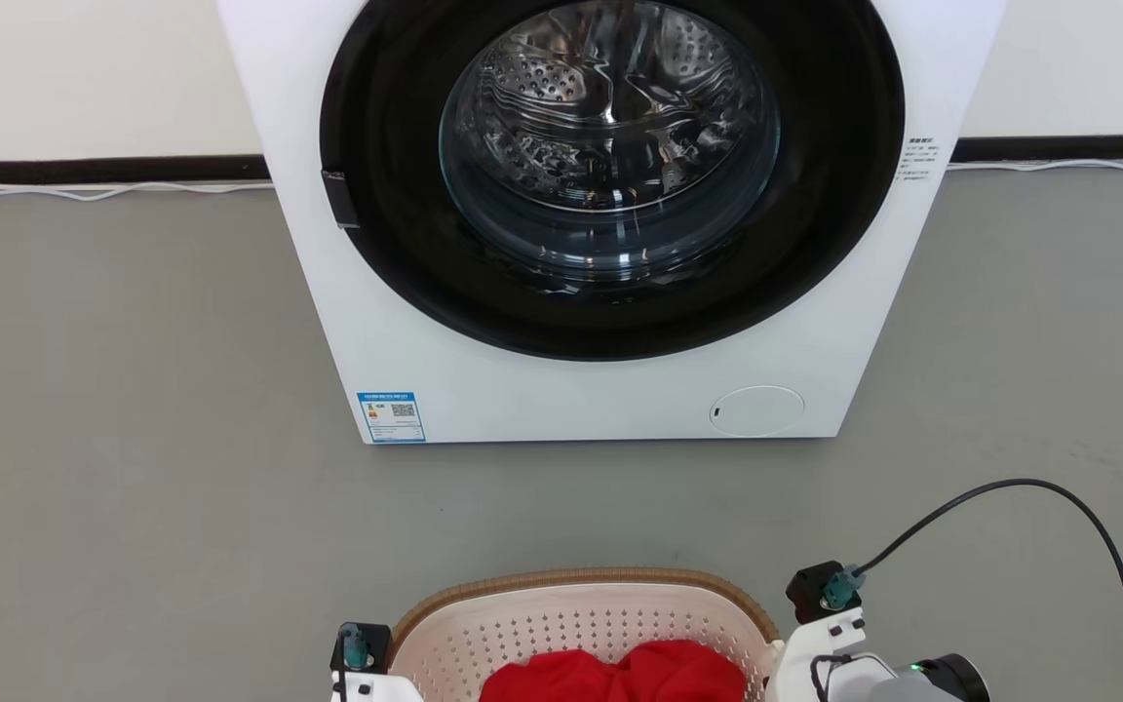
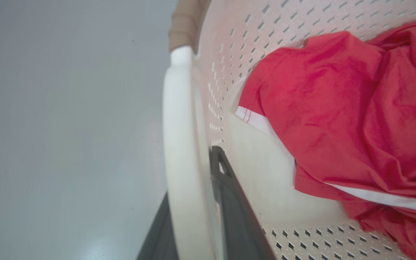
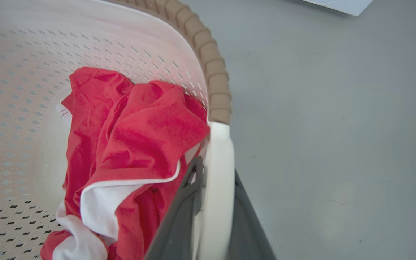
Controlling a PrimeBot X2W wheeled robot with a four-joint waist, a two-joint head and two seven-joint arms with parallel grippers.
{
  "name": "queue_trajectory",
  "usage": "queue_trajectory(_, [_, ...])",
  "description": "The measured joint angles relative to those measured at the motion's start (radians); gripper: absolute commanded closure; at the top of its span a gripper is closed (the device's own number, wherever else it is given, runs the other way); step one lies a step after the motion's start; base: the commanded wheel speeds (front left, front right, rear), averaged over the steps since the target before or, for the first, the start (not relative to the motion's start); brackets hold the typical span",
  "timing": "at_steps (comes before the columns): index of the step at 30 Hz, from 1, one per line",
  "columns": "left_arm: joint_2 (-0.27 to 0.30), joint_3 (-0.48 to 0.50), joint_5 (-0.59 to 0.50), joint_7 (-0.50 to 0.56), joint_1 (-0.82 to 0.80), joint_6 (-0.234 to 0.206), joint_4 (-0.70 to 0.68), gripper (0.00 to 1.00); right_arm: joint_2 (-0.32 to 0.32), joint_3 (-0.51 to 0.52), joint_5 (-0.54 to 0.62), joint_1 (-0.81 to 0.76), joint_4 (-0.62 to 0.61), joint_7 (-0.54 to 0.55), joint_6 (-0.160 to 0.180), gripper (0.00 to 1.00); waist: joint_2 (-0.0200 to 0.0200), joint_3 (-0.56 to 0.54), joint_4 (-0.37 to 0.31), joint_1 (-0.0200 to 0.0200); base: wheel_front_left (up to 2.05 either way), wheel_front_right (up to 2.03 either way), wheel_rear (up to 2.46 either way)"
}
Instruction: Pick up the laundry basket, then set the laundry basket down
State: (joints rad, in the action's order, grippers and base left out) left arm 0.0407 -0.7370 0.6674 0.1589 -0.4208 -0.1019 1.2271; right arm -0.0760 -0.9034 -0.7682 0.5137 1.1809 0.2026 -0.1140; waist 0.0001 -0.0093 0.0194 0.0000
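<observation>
The laundry basket (image 1: 581, 577) sits in front of the robot, on the near side of the grey floor (image 1: 133, 439). It is well apart from the white washing machine (image 1: 542, 390), which stands at the floor's far edge by the wall. Whether the basket's base touches the floor or hangs just above it cannot be told. A crumpled red garment (image 1: 620, 678) with white trim lies inside it.

The left jaws are clenched on the basket's left side handle (image 2: 179, 144). One dark finger (image 2: 229, 202) is inside the perforated wall and the other (image 2: 161, 231) outside, with the white bar pinched between them. The right jaws grasp the right side handle (image 3: 219, 173) the same way: the inner finger (image 3: 186, 202) is above the red cloth and the outer finger (image 3: 246, 216) is on the floor side. The brown woven-look rim (image 3: 215, 83) runs on from the top of each handle. A black cable (image 1: 1059, 485) arches up from the right arm's wrist (image 1: 825, 604).
</observation>
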Motion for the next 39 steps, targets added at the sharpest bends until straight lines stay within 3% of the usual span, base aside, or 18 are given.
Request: queue_trajectory(39, [0.0,-0.114,0.117,-0.027,-0.001,-0.005,0.034,1.0,-0.002,-0.096,-0.092,0.002,0.008,-0.019,0.0,1.0,0.0,-0.018,-0.015,0.0,0.0,0.0,0.0])
